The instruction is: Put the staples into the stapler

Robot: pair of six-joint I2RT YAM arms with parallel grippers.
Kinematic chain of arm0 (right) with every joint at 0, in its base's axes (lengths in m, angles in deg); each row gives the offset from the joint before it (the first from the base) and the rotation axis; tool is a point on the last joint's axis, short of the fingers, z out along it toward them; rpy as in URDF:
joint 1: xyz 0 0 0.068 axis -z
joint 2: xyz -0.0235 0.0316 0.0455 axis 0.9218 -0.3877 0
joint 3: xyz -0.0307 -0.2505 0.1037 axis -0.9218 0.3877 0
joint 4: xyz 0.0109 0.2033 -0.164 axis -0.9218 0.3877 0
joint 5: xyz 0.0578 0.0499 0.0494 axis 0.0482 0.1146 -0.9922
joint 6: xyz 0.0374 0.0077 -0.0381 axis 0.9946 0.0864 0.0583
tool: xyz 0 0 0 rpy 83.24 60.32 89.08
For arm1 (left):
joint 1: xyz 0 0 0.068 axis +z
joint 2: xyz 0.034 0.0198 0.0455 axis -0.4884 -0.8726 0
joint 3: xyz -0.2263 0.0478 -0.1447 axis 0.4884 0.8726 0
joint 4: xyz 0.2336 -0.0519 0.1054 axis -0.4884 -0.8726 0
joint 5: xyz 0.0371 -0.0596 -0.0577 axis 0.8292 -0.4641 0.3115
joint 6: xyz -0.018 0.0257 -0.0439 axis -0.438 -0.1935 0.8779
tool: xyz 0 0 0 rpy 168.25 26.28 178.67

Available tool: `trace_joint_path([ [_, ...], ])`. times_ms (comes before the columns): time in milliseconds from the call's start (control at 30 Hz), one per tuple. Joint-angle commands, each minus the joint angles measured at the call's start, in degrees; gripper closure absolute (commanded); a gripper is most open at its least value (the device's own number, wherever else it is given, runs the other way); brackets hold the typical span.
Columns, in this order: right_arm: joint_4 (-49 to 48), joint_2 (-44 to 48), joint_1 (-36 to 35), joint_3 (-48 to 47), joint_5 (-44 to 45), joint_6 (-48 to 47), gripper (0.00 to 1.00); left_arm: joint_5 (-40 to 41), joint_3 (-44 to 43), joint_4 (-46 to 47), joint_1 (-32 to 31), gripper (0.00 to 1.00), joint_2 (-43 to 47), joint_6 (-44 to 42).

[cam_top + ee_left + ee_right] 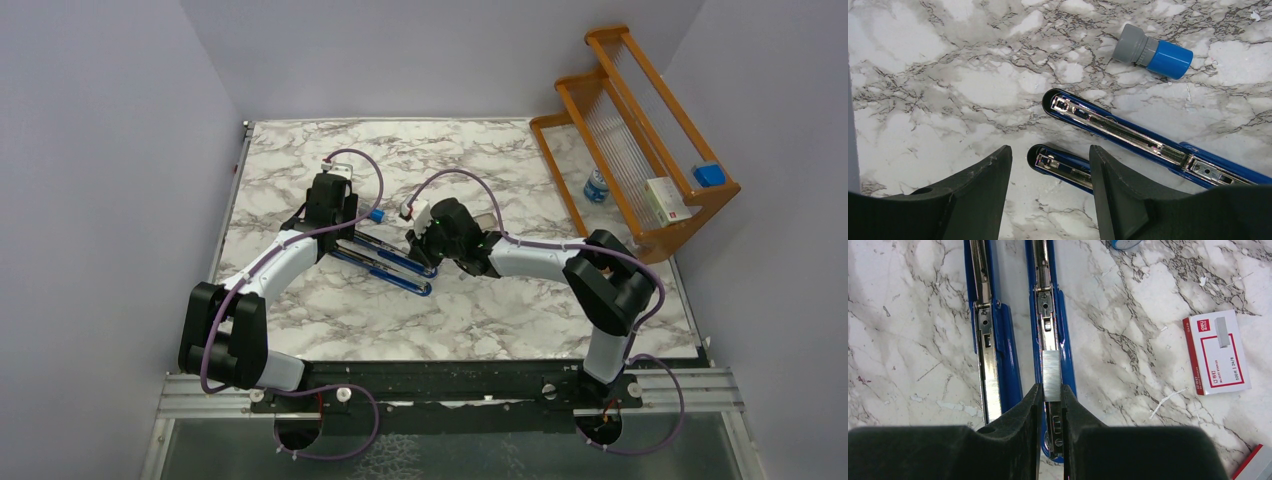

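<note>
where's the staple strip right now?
Right wrist view, centre: the staple strip is held in the right gripper, over the metal channel of the open blue stapler, with the white staple box to its right.

- A white table [300,160] veined in grey like marble sat inside plain grey walls.
- A stepped wooden rack [662,243] stood at the table's far right corner, with a small blue block [709,174] on one of its ledges.
- A little bottle [596,186] with a blue label stood close against the rack.
- A stubby grey cylinder with a blue cap [1153,52] lay on its side on the tabletop.
- A thin white shred [1168,400] lay loose on the surface.
</note>
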Motion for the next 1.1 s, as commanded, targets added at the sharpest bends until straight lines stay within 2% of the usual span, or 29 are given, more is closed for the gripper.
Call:
trace_joint_path([
  [0, 0.77, -0.87, -0.02, -1.82, 0.11, -0.96, 0.81, 0.58, -1.21, 0.84, -0.14, 0.39, 1.39, -0.60],
  [1067, 7.60, -3.54, -0.02, -4.60, -0.31, -2.22, 0.81, 0.66, -1.29, 0.91, -0.12, 0.39, 1.21, -0.67],
])
